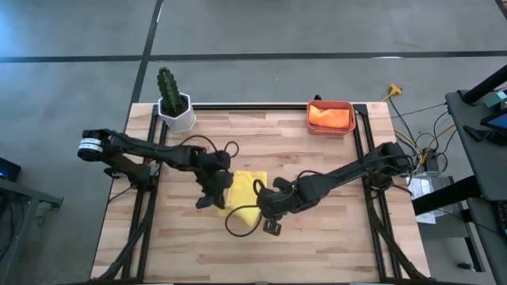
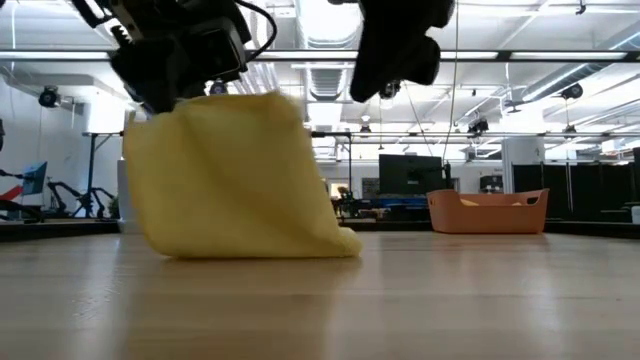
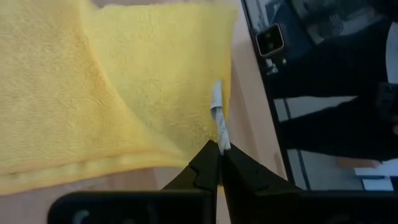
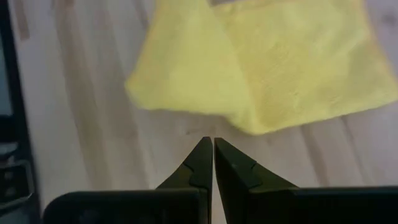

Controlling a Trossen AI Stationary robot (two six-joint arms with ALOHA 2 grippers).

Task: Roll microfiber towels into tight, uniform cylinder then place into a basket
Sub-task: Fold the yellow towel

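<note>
Left gripper [image 3: 219,146]: fingers pressed together, pinching the edge of the yellow towel [image 3: 124,93] right at its white tag [image 3: 217,115]. The wrist view shows the cloth edge caught between the fingertips. From table height the same towel [image 2: 235,180] hangs from this gripper [image 2: 180,85] like a tent, top edge lifted, lower edge resting on the table [image 2: 400,300].

Right gripper [image 4: 212,144]: fingers closed with nothing between them. It hovers over bare wood just beside the towel's folded corner [image 4: 186,74], not touching the cloth.

From above: the two grippers sit close together near the middle of the table [image 1: 317,245], left gripper [image 1: 212,194] at one side of the yellow towel [image 1: 244,194], right gripper [image 1: 272,220] at the other side, a little nearer the front edge. Black cables loop around both wrists.

Only the table-height view shows that the towel is lifted; from above it reads as a flat, partly folded patch. Only the left wrist view shows the tag and the pinch itself.

Basket [image 1: 330,119]: at the far edge of the table, well away from both grippers, toward the right arm's side. The orange towel [image 1: 329,115] lies inside, filling most of it. From table height the basket [image 2: 487,212] shows as a low orange-red tub, contents barely peeking above the rim.

Potted cactus [image 1: 173,99] stands at the far corner on the left arm's side, apart from everything.
</note>
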